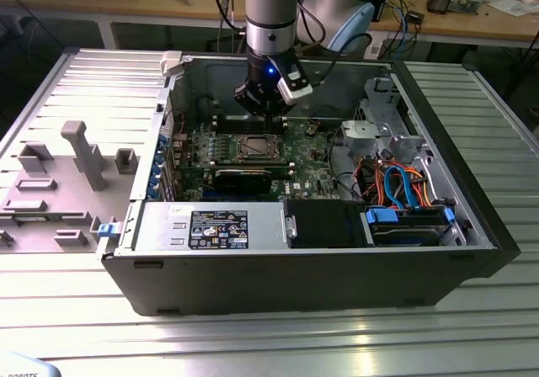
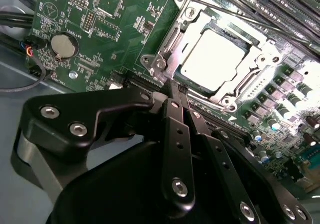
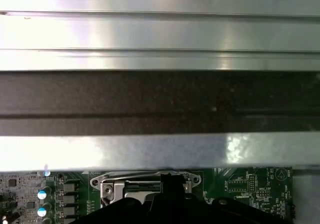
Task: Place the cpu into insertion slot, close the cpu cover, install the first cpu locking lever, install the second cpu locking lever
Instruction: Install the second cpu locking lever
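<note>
Black gripper linkage looms closest to us in the second wrist view, its fingers drawn together to a narrow tip holding nothing.

We see that tip hanging just above the green motherboard, beside the near edge of the insertion slot. Within the slot sits the cpu, its silvery top glaring bright, and the cpu cover lies down around it as a metal frame. A round coin battery sits on the board well apart from the socket. From the exterior view, we find the gripper lowered inside the open computer case, just behind the slot, with a grey fixture tray on the exterior view's left.
</note>
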